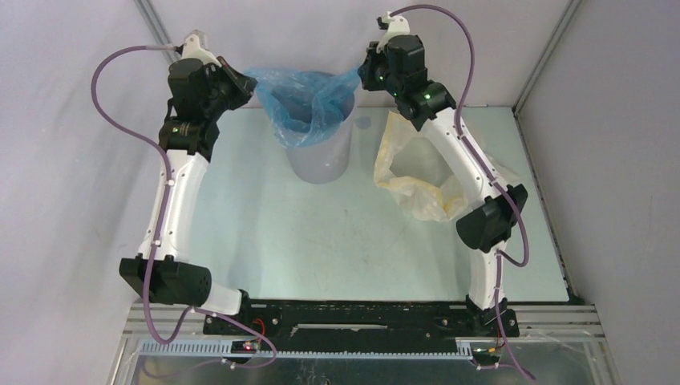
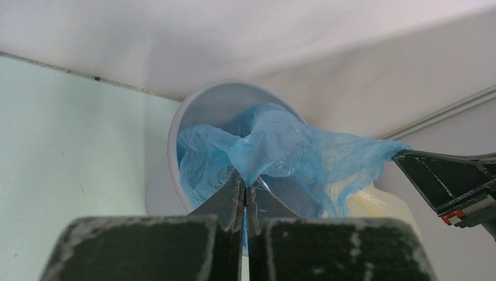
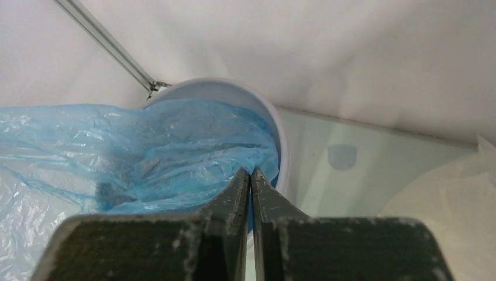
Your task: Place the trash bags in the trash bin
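Blue bag (image 1: 305, 104) over bin (image 1: 321, 160); wrist views show pinched corners.

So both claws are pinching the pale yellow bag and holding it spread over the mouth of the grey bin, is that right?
Not quite: the left claw and right claw pinch the blue bag, holding it spread over the mouth of the grey bin. The top external view shows the pale yellow bag lying ungripped beside the bin.

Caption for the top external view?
Left gripper and right gripper hold the blue bag spread over the bin; yellow bag nearby.
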Motion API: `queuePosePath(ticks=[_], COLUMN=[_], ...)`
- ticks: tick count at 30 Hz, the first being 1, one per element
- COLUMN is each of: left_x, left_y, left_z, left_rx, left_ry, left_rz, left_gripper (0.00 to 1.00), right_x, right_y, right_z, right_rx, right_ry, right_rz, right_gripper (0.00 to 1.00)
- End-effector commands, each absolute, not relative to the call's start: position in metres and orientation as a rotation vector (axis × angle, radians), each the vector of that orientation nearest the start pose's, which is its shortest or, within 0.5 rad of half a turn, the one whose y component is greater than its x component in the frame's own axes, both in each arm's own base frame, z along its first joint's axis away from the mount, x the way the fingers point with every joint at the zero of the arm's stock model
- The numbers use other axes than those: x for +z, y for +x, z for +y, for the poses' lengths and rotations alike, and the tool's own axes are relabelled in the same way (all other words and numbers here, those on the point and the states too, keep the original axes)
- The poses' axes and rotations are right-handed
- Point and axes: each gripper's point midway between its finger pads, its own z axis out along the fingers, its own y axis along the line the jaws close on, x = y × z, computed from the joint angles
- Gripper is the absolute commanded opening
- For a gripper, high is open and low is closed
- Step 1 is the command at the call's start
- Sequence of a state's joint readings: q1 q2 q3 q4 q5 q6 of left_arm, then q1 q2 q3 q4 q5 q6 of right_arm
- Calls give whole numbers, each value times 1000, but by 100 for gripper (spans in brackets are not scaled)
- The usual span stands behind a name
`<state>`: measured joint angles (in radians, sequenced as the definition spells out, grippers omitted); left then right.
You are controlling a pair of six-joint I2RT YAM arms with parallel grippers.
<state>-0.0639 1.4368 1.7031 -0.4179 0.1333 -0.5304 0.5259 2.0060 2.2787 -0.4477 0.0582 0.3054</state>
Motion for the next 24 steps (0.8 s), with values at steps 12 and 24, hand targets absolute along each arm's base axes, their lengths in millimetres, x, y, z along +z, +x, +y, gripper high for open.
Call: queuePosePath(ticks=[12, 24], left_x=[445, 441], left_y=[416, 399], left_z=[-84, -89], left_rx=[-655, -704], left_ry=[-253, -249], left_rz=[1655, 1634], left_gripper=[0, 0], right_x=[439, 417], right_y=[441, 419], right_z=[325, 360], right_rx=[525, 346], right_ry=[-285, -241], right_rz=[1718, 1744], right_gripper=[85, 87])
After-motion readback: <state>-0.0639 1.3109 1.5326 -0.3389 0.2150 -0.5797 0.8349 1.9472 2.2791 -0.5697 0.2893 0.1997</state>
